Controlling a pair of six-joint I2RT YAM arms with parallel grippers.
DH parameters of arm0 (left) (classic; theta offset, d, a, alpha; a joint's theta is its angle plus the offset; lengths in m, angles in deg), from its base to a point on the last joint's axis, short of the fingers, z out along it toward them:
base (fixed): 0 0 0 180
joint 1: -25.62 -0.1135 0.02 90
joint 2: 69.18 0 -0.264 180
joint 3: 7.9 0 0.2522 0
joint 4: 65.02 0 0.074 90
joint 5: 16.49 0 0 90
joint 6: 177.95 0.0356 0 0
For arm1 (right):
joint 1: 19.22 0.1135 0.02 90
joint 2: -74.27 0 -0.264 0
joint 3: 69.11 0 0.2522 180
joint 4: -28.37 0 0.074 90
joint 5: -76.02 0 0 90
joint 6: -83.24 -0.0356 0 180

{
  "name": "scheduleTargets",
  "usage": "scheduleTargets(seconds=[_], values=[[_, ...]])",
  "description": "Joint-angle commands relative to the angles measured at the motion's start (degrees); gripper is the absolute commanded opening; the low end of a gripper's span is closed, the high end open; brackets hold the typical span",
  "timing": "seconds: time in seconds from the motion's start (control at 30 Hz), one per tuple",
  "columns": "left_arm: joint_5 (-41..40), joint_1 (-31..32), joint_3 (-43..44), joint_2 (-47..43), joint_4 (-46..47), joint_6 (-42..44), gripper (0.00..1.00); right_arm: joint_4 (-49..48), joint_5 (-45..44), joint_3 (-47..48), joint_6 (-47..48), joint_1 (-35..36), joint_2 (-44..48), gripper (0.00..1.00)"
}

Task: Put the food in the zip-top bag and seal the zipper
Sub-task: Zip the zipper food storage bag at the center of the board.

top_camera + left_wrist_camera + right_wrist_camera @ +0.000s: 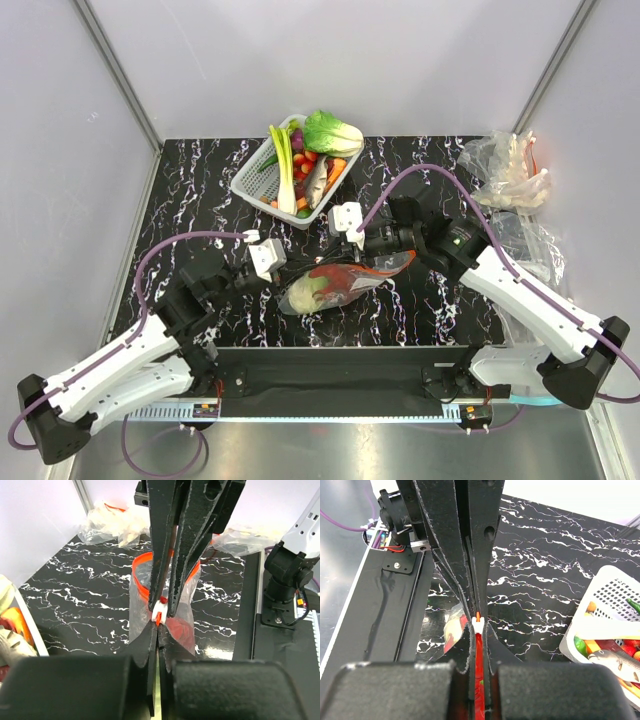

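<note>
The clear zip-top bag (335, 290) hangs from my grippers above the table's middle with the red lobster (348, 282) and the pale cabbage (305, 291) inside. Its red-orange zipper (388, 267) bows open in a loop in the left wrist view (142, 577). A white slider (160, 611) sits on the strip. My left gripper (292, 272) is shut on the bag's edge just short of the slider (159, 629). My right gripper (350, 258) meets it from the other side, shut on the zipper strip (479, 670) behind the slider (478, 625). The two grippers' tips nearly touch.
A white basket (250, 180) at the back holds a bok choy (330, 132), a leek (285, 165) and small toy foods; it also shows in the right wrist view (615, 587). A wrinkly clear plastic heap (505, 170) lies at the right back corner.
</note>
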Motion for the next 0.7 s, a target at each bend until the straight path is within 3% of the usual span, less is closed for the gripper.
scheduleTargets(seconds=[0.0, 0.67], values=[[0.8, 0.2, 3.0, 0.3, 4.2, -0.2, 0.00, -1.9, 1.3, 2.4, -0.4, 0.9, 0.7, 0.00], [-9.2, -0.2, -0.8, -6.8, 7.1, -5.6, 0.00, 1.5, -8.2, -4.4, -2.2, 0.8, 4.8, 0.00]])
